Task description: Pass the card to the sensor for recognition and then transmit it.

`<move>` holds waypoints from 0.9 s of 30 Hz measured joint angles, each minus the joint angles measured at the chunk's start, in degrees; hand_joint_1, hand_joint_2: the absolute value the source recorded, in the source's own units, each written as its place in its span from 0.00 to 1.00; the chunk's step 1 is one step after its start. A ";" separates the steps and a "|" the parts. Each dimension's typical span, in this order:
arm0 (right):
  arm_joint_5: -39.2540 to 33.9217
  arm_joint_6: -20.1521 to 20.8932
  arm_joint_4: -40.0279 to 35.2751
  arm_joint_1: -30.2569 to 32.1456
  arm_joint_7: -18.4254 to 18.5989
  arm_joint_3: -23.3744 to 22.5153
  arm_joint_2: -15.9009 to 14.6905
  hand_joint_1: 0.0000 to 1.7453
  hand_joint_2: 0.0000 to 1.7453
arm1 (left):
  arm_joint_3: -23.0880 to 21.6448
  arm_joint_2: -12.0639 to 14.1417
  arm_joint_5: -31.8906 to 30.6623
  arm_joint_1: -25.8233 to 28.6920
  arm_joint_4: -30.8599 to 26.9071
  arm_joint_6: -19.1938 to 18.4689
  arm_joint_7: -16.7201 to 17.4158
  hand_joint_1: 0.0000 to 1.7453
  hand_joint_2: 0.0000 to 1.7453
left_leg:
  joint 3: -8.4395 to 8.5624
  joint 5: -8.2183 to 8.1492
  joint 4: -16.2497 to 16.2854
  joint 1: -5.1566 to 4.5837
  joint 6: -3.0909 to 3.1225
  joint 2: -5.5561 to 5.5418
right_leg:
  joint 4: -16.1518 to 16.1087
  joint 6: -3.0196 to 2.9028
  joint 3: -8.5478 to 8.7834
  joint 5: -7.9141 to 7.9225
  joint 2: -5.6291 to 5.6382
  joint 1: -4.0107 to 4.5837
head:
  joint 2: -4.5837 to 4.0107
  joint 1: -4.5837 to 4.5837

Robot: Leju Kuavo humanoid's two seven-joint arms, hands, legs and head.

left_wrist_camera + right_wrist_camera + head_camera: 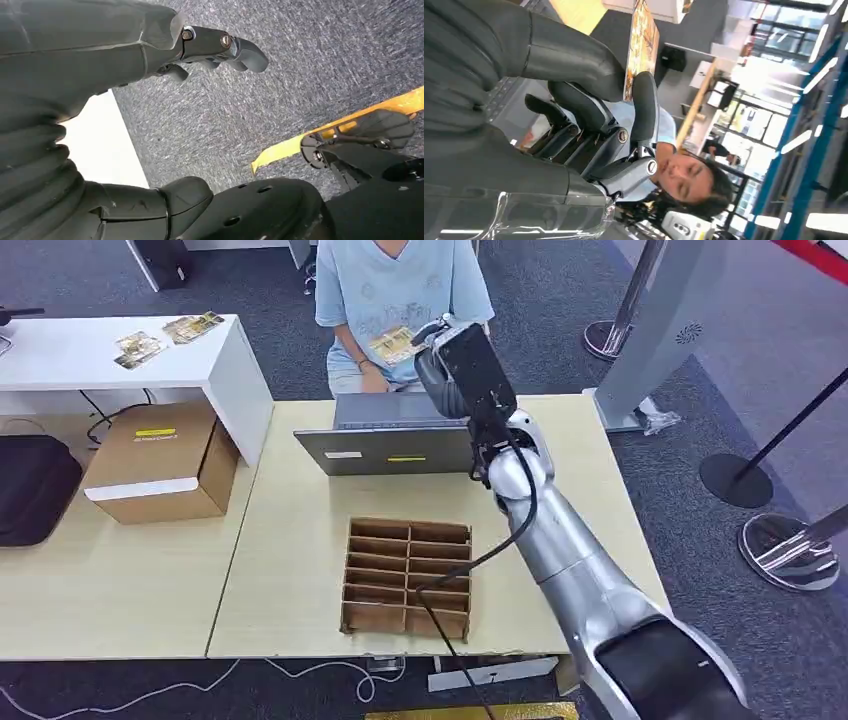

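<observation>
Grey right robot hand [589,120] pinches the card [640,47] between thumb and finger above the laptop [390,435].

Laptop [385,438] behind divider tray [407,577] on table [290,540].

Your head camera sits high and looks forward and down over the counter [300,500], with the right arm reaching up the middle toward the person [400,300] seated across from you. Your right wrist camera rides close behind the right hand [589,125], turned on its side and facing out at that same person and the lit room beyond, so those two views share the person. Your left wrist camera hangs low behind the left hand [150,55], aimed down at the grey carpet [300,65], very near.
</observation>
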 joint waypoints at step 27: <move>1.36 -4.83 24.03 -11.80 2.65 -2.67 2.32 1.00 1.00 | -0.09 0.20 1.14 -0.35 0.00 0.13 1.07 0.00 1.00 | 0.01 0.00 0.01 0.00 0.00 0.00 | 0.00 0.00 -0.02 0.00 0.02 0.00 | 0.00 0.02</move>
